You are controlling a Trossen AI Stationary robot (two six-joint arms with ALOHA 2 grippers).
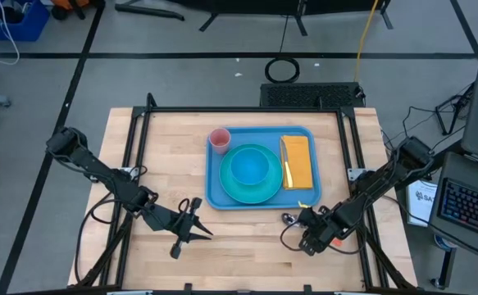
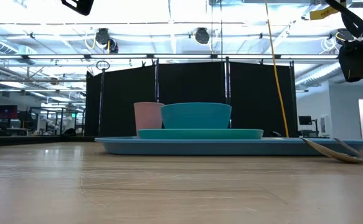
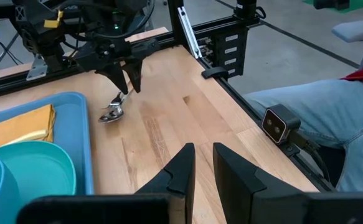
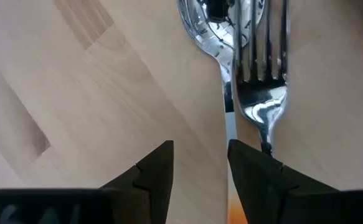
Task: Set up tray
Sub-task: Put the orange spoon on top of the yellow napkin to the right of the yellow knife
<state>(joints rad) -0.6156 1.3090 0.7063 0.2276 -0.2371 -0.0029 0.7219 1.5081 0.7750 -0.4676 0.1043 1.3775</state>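
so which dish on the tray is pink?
The small cup at the tray's far left corner; the bowl and plate beside it are turquoise.

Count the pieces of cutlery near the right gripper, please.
2: a spoon and a fork lie side by side on the table, off the tray's corner, just ahead of the right gripper.

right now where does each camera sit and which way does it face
high: overhead, straight down on tray; both arms show.
low: table height, level across tray; arm parts above.
left wrist: past left pincer toward right pincer, spoon.
right wrist: down on spoon, fork.
Wrist views share the spoon.
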